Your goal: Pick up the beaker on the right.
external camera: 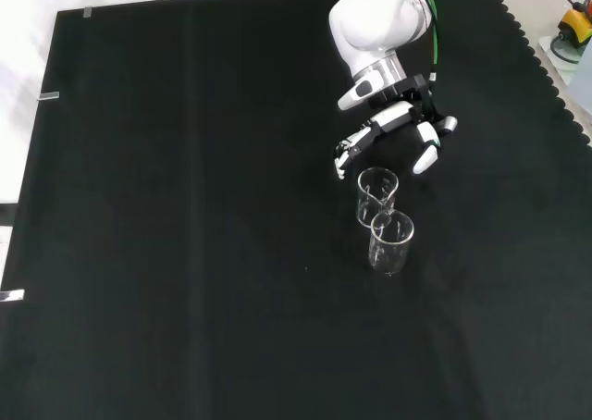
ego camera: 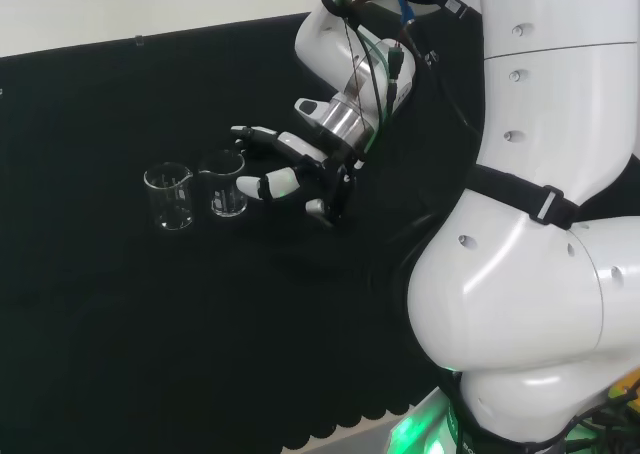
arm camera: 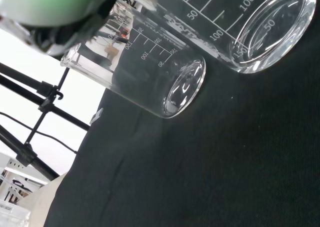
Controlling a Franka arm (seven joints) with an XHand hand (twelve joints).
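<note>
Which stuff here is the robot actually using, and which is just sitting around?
For the job:
- the hand, open, reaching in
- the beaker nearest the hand, on the right in the head view

Just sitting there:
- the other beaker, close beside it
- the black cloth under everything

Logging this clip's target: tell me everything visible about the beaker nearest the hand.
The beaker nearest the hand is clear glass, cylindrical, with printed white graduation marks and a pouring lip. It looks empty and stands upright on the black cloth, close beside a second beaker. The hand, fingers relaxed and spread, flanks it without visibly touching it.
</note>
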